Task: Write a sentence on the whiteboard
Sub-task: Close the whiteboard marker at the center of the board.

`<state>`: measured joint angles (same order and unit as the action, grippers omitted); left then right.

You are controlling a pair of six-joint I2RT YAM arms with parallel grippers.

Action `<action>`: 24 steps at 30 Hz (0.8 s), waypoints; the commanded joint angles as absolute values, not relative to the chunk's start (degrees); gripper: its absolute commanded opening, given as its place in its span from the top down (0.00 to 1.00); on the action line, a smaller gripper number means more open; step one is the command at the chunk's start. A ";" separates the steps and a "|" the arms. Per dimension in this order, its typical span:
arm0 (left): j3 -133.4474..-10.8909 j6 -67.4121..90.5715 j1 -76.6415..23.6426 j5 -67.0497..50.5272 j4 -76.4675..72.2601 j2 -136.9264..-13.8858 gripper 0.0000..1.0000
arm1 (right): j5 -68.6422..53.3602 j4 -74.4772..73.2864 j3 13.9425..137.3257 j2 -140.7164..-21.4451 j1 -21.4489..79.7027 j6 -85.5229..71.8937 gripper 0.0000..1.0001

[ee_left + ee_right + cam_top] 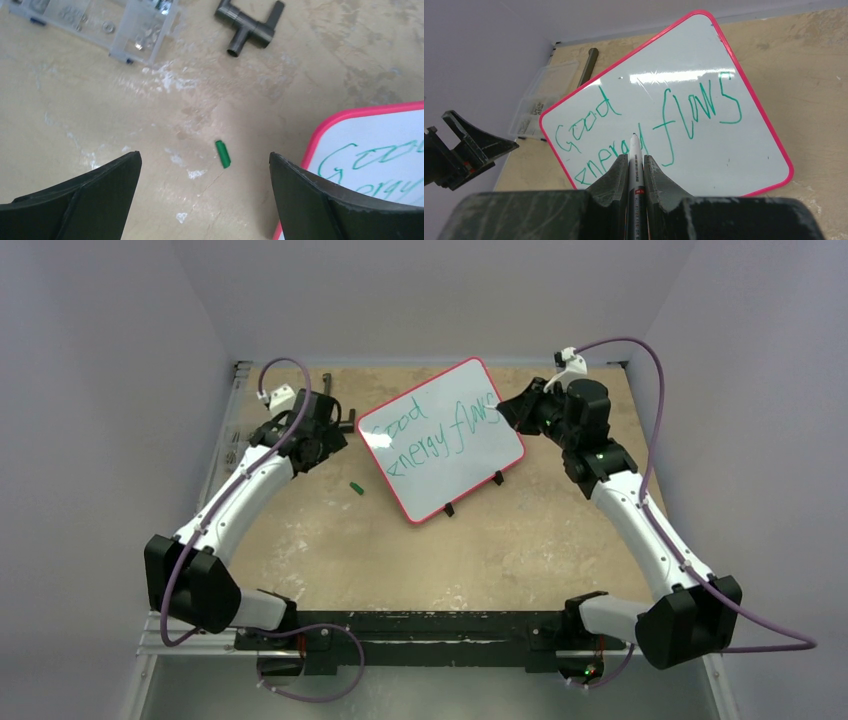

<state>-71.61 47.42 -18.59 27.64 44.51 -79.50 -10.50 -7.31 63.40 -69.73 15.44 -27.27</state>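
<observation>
Reading "Good energy flows", the green handwritten sentence (694, 107) is judged complete on the glossy red-framed whiteboard (734, 150), just ahead of the right pincer (634, 158), in which a white marker (634, 147) is pinched. The left pincer (204, 156) is held spread, small green cap (223, 153) beneath; recapping prob. left.

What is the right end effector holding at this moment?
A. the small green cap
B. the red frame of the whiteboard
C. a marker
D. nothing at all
C: in the right wrist view the right end effector is shut on a marker, whose tip points toward the whiteboard; the small green cap lies loose beside the board, held by nothing.
</observation>
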 commanded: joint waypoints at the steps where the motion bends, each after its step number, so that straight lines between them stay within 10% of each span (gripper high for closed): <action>1: -69.33 60.03 -19.75 35.36 52.04 -79.35 0.04 | -11.82 -6.65 65.12 -67.09 15.73 -27.42 1.00; 24: -52.76 62.58 -22.76 21.41 24.57 -85.32 0.35 | -12.88 -6.09 64.24 -66.27 15.67 -26.69 1.00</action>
